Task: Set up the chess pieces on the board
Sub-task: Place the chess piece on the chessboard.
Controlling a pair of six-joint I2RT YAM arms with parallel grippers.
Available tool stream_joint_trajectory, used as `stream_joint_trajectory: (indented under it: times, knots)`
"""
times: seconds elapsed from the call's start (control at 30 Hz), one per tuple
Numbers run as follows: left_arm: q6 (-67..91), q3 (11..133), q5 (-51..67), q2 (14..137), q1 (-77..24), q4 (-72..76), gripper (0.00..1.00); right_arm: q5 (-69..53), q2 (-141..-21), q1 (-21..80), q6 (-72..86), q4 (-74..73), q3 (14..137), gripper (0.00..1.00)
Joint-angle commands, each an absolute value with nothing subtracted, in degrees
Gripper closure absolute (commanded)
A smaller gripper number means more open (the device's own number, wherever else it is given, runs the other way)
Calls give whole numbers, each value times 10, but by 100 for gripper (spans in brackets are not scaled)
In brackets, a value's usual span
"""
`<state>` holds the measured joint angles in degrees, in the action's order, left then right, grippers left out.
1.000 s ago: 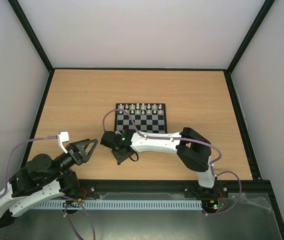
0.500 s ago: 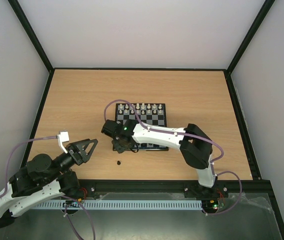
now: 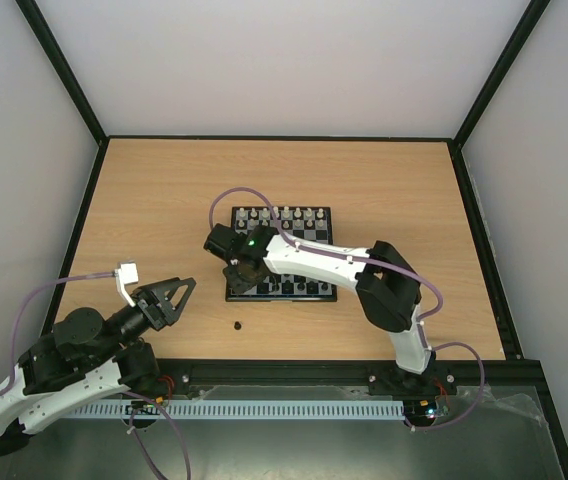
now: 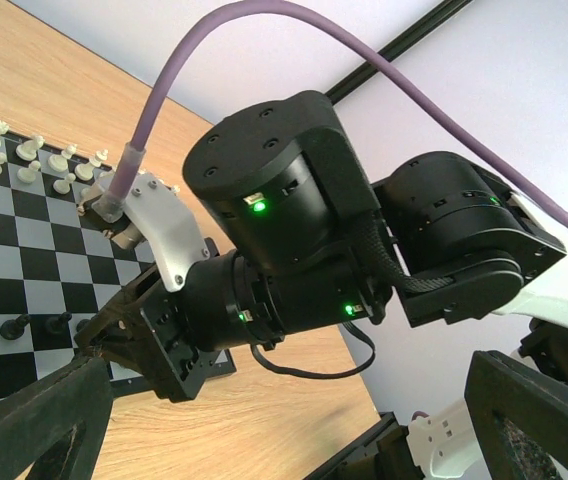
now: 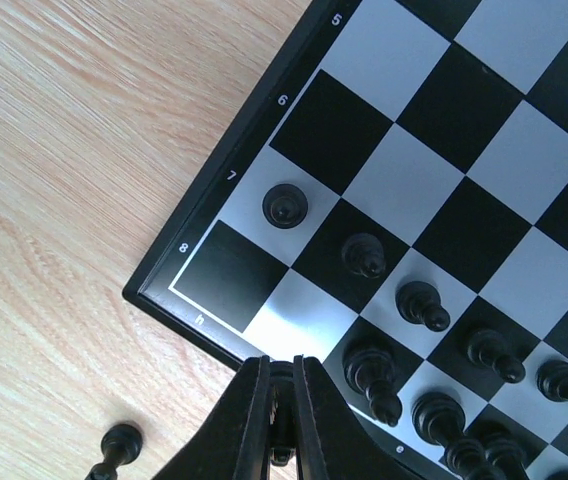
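**Corner squares wait for the carried piece**

The right gripper point(image 5: 279, 365) has its fingers pressed together on what looks like a small dark piece point(image 5: 282, 455) (only a sliver shows between them). It hovers over the edge of the board point(image 5: 226, 180). Just ahead of the fingertips and slightly to their left is the bare corner square point(image 5: 226, 283), with a bare pale square point(image 5: 289, 318) beside it.

To place the piece well, I judge, the gripper should centre over one of these squares and come straight down. It should part its fingers only once the base sits flat. The back-row pieces point(image 5: 372, 380) right of the fingers and the dark pawns point(image 5: 364, 255) one row further ahead stand close enough to knock.

Behind and left of the fingers a loose piece point(image 5: 119, 440) sits on the table point(image 5: 54, 200), likely the next to fetch. Far across the board stand the white pieces point(image 3: 279, 214). The left gripper point(image 3: 179, 297), fingers wide apart, holds nothing and is well off to the side.
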<state>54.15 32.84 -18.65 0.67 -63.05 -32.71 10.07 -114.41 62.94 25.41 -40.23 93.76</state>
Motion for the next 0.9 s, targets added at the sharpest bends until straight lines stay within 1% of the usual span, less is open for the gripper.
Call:
stream_joint_trajectory:
  times: [0.0, 0.87]
  knots:
    - [532, 339, -190, -3, -631, -327, 1, 95, -1165, 622, 241, -435, 954, 92]
    - [533, 341, -189, -3, -630, -328, 1, 95, -1191, 611, 239, -407, 947, 91]
